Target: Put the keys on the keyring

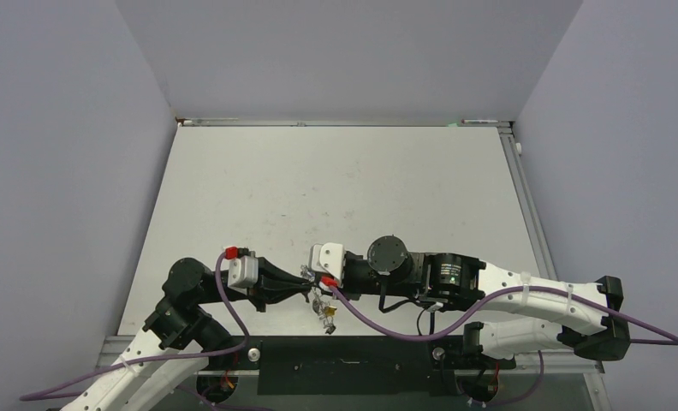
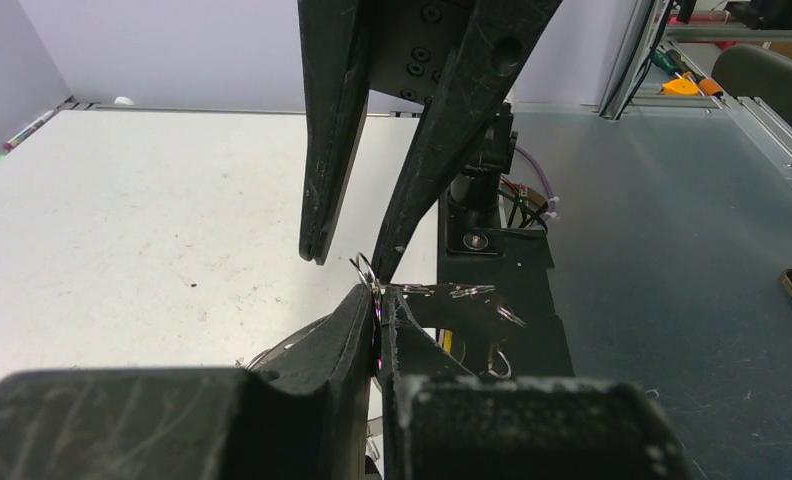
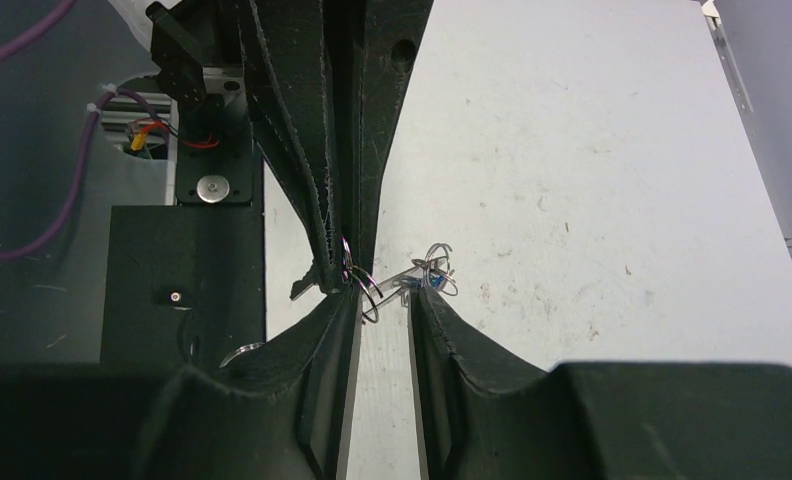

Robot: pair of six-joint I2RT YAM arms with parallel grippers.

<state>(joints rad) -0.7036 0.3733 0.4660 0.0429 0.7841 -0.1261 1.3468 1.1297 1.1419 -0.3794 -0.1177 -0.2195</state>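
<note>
Both arms meet well above the near edge of the table (image 1: 344,180), wrists pointing at each other, almost nose to nose. The left gripper (image 2: 377,300) is clenched tight, no daylight between its fingers (image 2: 357,320), and pinched between the tips is thin silver wire: the keyring (image 2: 365,272), with one small loop of it poking up just above the grip. From the right wrist camera the same loop (image 3: 364,283) sits right at the pinched tips of the left gripper (image 3: 342,265), which comes down from the top of that view.

The right gripper (image 3: 384,300) is a different story. Its fingers (image 3: 442,340) stand apart with bare table showing through the gap, and nothing is clamped between them. The loop lies against the inner face of one finger, while the other is clear of it. From the left wrist camera the right gripper (image 2: 357,258) hangs down from above, tips parted, one tip just beside the loop.

The keys (image 3: 429,277) are bunched in a small tangle of silver just beyond the right fingertips, off to the side of the loop, with a hint of blue among them. They are too small to say how they are linked. From above, the keys (image 1: 325,315) dangle just under the two grippers, a touch of yellow showing, right over the line where the table meets the black plate (image 1: 344,360) at the front. A curved silver sliver shows lower down by the left fingers, though what it belongs to I cannot tell.
</note>
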